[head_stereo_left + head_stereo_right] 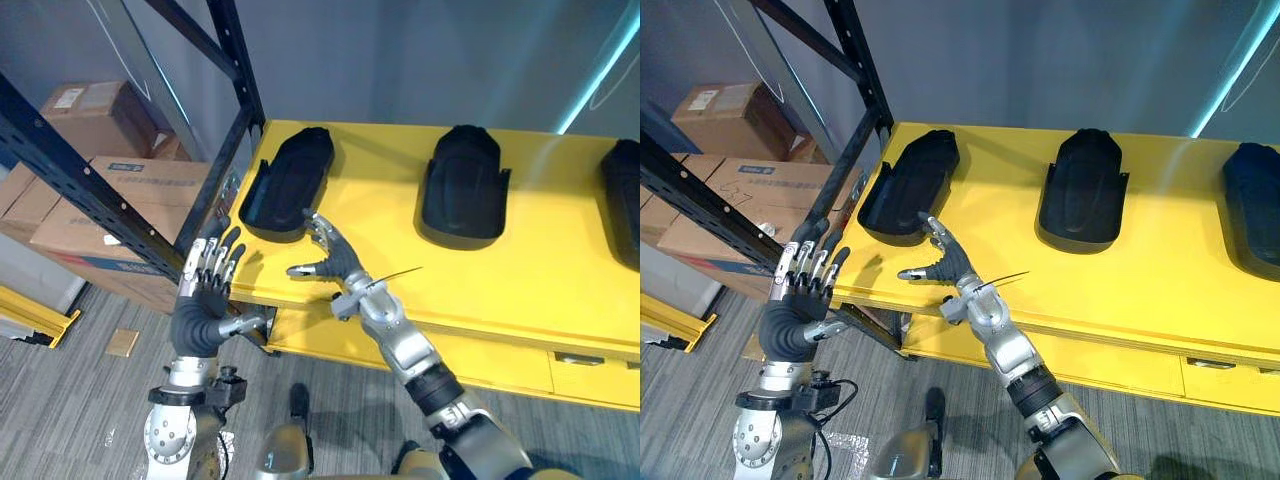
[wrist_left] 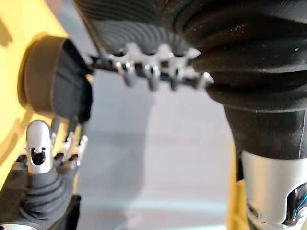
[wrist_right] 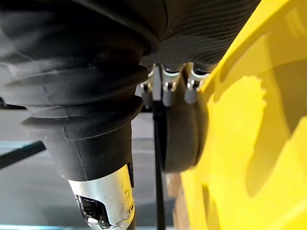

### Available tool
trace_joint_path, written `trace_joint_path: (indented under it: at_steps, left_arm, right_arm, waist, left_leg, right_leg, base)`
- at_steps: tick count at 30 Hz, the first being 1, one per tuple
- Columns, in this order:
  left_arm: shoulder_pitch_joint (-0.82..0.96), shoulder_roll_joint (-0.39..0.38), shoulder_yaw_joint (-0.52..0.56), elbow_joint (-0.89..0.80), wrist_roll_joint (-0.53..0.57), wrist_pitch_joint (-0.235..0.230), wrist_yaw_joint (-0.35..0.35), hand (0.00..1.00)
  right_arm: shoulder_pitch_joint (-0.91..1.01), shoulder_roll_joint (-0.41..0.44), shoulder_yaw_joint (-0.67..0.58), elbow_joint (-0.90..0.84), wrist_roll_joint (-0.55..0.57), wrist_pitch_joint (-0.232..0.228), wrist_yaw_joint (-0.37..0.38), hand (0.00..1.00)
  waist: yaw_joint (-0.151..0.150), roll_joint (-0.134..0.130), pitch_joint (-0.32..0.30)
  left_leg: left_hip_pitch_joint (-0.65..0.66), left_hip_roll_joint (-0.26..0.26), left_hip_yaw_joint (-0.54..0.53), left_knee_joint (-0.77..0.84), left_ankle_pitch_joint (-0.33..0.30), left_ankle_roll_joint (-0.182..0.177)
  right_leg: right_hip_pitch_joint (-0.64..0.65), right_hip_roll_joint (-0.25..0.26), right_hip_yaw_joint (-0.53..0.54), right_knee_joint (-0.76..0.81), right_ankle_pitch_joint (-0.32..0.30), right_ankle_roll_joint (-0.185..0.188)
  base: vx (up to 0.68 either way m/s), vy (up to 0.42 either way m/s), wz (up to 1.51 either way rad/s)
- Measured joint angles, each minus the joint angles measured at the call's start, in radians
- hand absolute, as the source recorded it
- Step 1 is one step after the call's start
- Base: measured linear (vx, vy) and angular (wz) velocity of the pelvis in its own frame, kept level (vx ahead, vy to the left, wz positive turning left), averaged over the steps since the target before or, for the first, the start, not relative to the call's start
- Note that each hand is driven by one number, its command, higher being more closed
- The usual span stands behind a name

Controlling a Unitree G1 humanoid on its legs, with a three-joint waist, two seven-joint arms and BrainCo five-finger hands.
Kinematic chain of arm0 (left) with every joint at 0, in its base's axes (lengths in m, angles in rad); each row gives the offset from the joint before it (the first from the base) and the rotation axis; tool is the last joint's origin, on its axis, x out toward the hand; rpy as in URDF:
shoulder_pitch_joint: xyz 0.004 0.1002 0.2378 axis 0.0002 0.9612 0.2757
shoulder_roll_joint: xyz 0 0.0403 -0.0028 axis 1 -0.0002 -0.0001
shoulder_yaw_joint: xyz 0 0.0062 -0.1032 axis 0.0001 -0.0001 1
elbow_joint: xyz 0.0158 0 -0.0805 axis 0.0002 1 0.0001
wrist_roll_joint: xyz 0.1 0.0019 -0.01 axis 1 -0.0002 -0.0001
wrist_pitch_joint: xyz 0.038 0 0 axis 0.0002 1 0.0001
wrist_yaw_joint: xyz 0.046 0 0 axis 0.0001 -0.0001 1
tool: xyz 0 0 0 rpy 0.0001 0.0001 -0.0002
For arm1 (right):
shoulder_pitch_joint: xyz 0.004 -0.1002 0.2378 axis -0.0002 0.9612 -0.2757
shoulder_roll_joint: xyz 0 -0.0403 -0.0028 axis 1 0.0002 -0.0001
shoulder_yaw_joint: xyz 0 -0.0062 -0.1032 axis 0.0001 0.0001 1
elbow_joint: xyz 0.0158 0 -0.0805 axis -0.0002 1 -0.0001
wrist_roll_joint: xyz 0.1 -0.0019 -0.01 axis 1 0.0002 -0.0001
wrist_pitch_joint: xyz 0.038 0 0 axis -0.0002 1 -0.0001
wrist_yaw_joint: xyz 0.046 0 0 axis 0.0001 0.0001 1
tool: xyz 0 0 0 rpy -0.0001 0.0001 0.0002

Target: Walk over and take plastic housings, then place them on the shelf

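In the left eye view, three black housings lie well apart on the yellow shelf (image 1: 540, 290): the left housing (image 1: 288, 185) hollow side up near the shelf's left end, the middle housing (image 1: 463, 188) hollow side up, and the right housing (image 1: 625, 200) cut off by the picture's edge. My right hand (image 1: 332, 260) hovers over the front of the shelf, just beside the near end of the left housing, with fingers spread and thumb out, holding nothing. My left hand (image 1: 205, 285) is raised beside the shelf's left front corner, fingers straight and close together, empty. A black rack post (image 1: 70, 165) runs past it, with cardboard boxes (image 1: 120, 200) behind.

The right eye view shows the same layout, with the same gap between my right hand (image 1: 940, 262) and the left housing (image 1: 908, 188).

In the left wrist view, my fingers (image 2: 151, 74) stand in a loose row, with one housing end (image 2: 57, 86) against yellow beyond.

In the right wrist view, my fingers (image 3: 165, 88) point at a dark rounded housing end (image 3: 180, 139). I cannot tell whether they touch it.
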State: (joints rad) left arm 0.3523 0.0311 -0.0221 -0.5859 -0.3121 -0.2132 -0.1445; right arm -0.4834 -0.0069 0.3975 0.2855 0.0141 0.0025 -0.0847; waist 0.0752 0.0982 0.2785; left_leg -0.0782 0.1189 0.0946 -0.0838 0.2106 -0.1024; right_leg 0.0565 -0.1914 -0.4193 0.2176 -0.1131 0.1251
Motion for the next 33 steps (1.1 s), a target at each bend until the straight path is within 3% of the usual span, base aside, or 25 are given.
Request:
trace_joint_path:
  at_steps: [7, 11, 15, 18, 20, 25, 28, 31, 33]
  left_arm:
    - [-0.017, 0.000, -0.001, 0.023, 0.000, -0.002, 0.008, 0.00]
    - [-0.018, 0.000, -0.004, 0.027, 0.000, -0.010, 0.008, 0.00]
    - [-0.019, 0.001, -0.004, 0.027, 0.006, -0.028, 0.007, 0.00]
    - [-0.040, 0.001, -0.007, 0.027, 0.006, -0.028, 0.004, 0.00]
    - [-0.064, 0.003, -0.006, 0.028, 0.009, -0.027, 0.004, 0.00]
    - [-0.099, 0.003, 0.001, 0.083, 0.051, -0.016, 0.013, 0.00]
    - [-0.096, 0.003, 0.012, 0.101, 0.057, 0.001, 0.017, 0.00]
    - [-0.073, 0.001, 0.038, 0.149, 0.107, 0.005, 0.047, 0.00]
    - [-0.015, -0.002, 0.045, 0.219, 0.135, 0.007, 0.104, 0.00]
  right_arm:
    - [-0.007, -0.001, -0.096, -0.003, -0.107, 0.000, -0.157, 0.00]
    - [0.010, -0.015, -0.201, -0.156, -0.151, -0.027, -0.223, 0.00]
    - [0.142, -0.053, -0.278, -0.507, -0.147, -0.125, -0.202, 0.00]
    - [0.253, -0.070, -0.343, -0.638, -0.137, -0.174, -0.176, 0.00]
    - [0.354, -0.080, -0.423, -0.694, -0.063, -0.201, -0.147, 0.00]
    - [0.499, -0.078, -0.555, -0.713, -0.037, -0.204, -0.167, 0.00]
    - [0.584, -0.046, -0.635, -0.709, -0.028, -0.203, -0.215, 0.00]
    - [0.682, 0.005, -0.729, -0.676, -0.026, -0.204, -0.320, 0.00]
    - [0.772, 0.065, -0.801, -0.586, -0.001, -0.212, -0.420, 0.00]
  waist:
    - [-0.001, 0.000, 0.000]
    - [-0.009, 0.000, 0.000]
    - [-0.028, -0.011, 0.001]
    - [-0.051, -0.021, -0.002]
    - [-0.074, -0.036, -0.012]
    - [-0.110, -0.058, -0.040]
    - [-0.122, -0.066, -0.056]
    - [-0.142, -0.070, -0.071]
    - [-0.147, -0.076, -0.098]
  left_leg:
    - [0.003, 0.000, 0.004, 0.000, -0.001, 0.000]
    - [0.011, 0.003, 0.024, -0.004, -0.010, 0.002]
    - [0.050, 0.003, 0.079, -0.005, -0.027, 0.005]
    - [0.076, 0.003, 0.112, -0.005, -0.036, 0.005]
    - [0.087, 0.008, 0.140, -0.006, -0.042, 0.005]
    - [0.114, 0.020, 0.205, -0.006, -0.056, 0.001]
    - [0.115, 0.028, 0.226, -0.006, -0.062, -0.004]
    - [0.113, 0.032, 0.248, -0.006, -0.064, -0.004]
    - [0.116, 0.039, 0.280, -0.006, -0.073, -0.008]
  right_leg:
    - [0.002, 0.000, 0.002, -0.005, 0.000, 0.001]
    - [0.006, 0.003, 0.016, -0.028, 0.007, 0.004]
    - [0.030, 0.005, 0.065, -0.074, 0.037, 0.009]
    - [0.051, 0.007, 0.090, -0.106, 0.058, 0.014]
    - [0.051, 0.012, 0.118, -0.125, 0.073, 0.013]
    - [0.049, 0.024, 0.174, -0.159, 0.095, 0.009]
    - [0.044, 0.032, 0.190, -0.180, 0.107, 0.010]
    - [0.025, 0.034, 0.210, -0.190, 0.106, 0.010]
    - [0.013, 0.036, 0.234, -0.190, 0.110, 0.011]
  base:
    - [0.01, -0.027, -0.01]
    - [-0.01, -0.014, -0.12]
    - [0.03, -0.002, -0.34]
    - [0.05, 0.000, -0.32]
    - [0.03, 0.003, -0.39]
    - [-0.02, 0.003, -0.40]
    - [-0.02, 0.000, -0.23]
    - [-0.03, 0.003, -0.19]
    - [0.04, 0.000, -0.28]
